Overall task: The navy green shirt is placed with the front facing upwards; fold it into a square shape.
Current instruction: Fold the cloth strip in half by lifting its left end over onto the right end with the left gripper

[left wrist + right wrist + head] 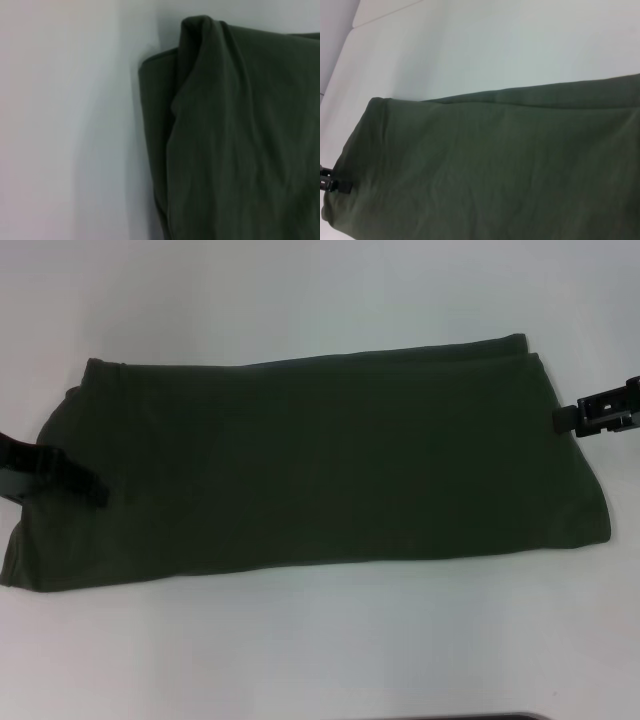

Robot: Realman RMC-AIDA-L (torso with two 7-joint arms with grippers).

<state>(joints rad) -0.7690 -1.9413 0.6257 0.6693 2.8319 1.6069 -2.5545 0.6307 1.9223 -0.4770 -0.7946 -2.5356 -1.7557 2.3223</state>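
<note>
Shirt [320, 465] lies folded into a long band across the middle of the white bench [320, 660]. Left gripper [85, 483] rests on its left end, right gripper [580, 418] just beside its right end; I cannot tell how either stands.

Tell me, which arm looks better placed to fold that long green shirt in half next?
Probably the left: its end effector already lies over the navy green shirt at its left end, while the right end effector sits just off the right edge.

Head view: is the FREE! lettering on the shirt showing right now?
No, the navy green shirt lies folded into a long band on the table, showing only plain dark fabric.
</note>
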